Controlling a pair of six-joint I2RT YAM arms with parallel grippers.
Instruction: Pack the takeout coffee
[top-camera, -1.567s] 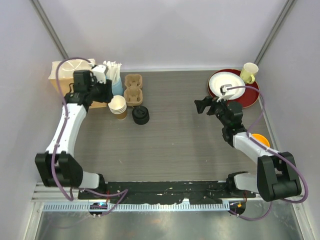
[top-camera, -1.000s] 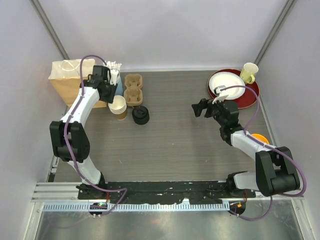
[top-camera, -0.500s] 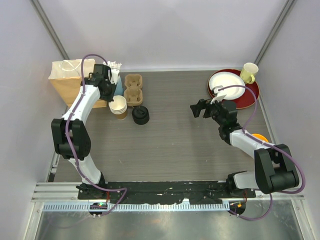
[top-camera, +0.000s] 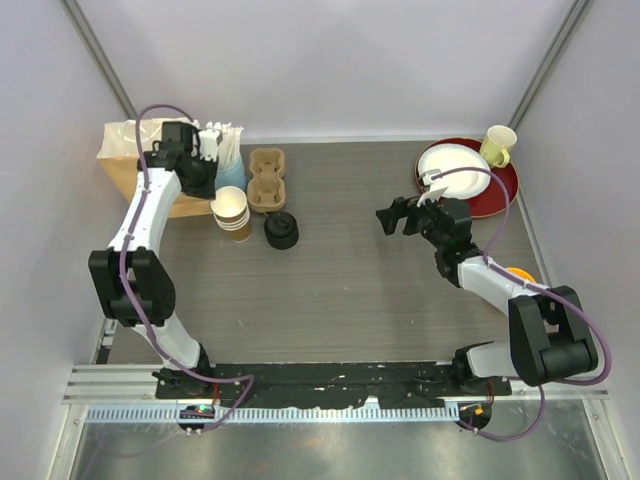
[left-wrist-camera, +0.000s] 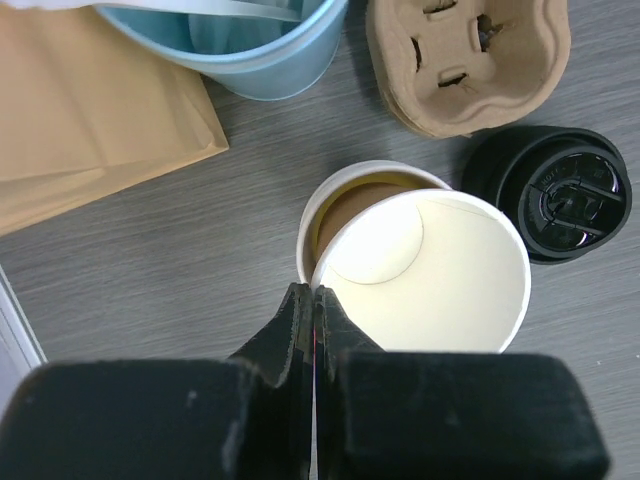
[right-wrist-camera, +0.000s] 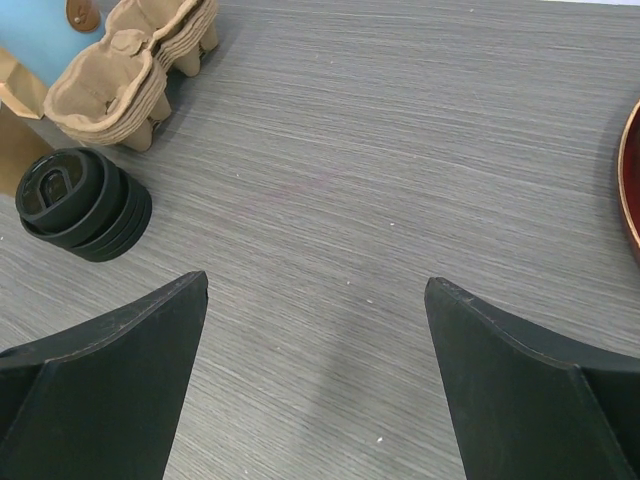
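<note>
I can read no text, label, brand or number on any of my feeds. The top black lid (left-wrist-camera: 560, 195) has raised moulding in the left wrist view that may include lettering, but it is too small to make out. The paper cup (left-wrist-camera: 420, 270), cup carrier (left-wrist-camera: 510, 60) and paper bag (left-wrist-camera: 90, 110) show plain surfaces.

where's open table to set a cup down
Free: the broad middle of the table, between the black lids and the right claw, down to the near edge. Crowded: far left, around the paper cups, cup carrier and straw cup; far right, the plates.
</note>
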